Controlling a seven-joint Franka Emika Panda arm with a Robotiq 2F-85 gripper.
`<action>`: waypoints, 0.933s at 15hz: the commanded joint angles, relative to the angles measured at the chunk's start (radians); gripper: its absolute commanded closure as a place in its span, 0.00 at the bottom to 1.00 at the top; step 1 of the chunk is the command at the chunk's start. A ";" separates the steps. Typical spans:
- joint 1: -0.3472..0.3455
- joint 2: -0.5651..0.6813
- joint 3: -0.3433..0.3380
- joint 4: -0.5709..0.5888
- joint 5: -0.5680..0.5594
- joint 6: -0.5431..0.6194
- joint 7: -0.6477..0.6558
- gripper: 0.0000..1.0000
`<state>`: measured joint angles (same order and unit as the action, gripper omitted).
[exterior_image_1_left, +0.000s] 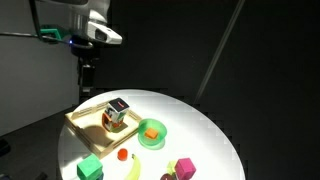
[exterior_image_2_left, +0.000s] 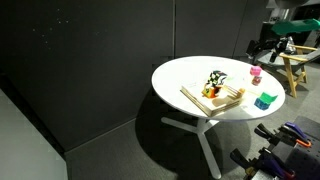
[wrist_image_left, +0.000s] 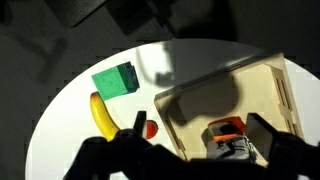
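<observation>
Figure. Round white table (exterior_image_1_left: 200, 125) with loose toys, seen from outside and from the wrist.

(a) The pincer (exterior_image_1_left: 87, 80) hangs over the left edge of the table, well above the surface. Its jaws are spread wide and have hold of nothing. In the wrist view the two dark fingers (wrist_image_left: 270, 145) come in from the bottom edge with only open space between them.

(b) The wooden tray (exterior_image_1_left: 85, 122) lies flat on the left half of the table. The multicoloured block (exterior_image_1_left: 117, 112) stands in it, toward its right side. The raised rim probably keeps the block from sliding out, and it leaves bare wood on the block's left side (room, by the look of it, for a finger to pass).

(c) Relation to the pincer: the block is farther back and a little right of the pincer, and well below it. In the wrist view the block (wrist_image_left: 230, 135) shows between the fingers, closer to the right one, and touches neither.

(d) Outside the tray, the green cube (wrist_image_left: 115, 80), the banana (wrist_image_left: 101, 115) and a small red piece (wrist_image_left: 150, 128) lie on the table, the red piece just beside the tray wall. Right of the tray are a green bowl (exterior_image_1_left: 152, 133) and, nearer, a pink cube (exterior_image_1_left: 185, 167).
</observation>
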<state>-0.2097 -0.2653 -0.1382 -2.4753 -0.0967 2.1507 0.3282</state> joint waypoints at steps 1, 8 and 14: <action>-0.026 0.008 -0.020 -0.056 -0.011 0.089 -0.019 0.00; -0.073 0.098 -0.038 -0.138 -0.023 0.337 0.006 0.00; -0.067 0.147 -0.053 -0.137 -0.003 0.335 -0.001 0.00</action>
<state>-0.2827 -0.1164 -0.1857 -2.6137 -0.0980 2.4887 0.3265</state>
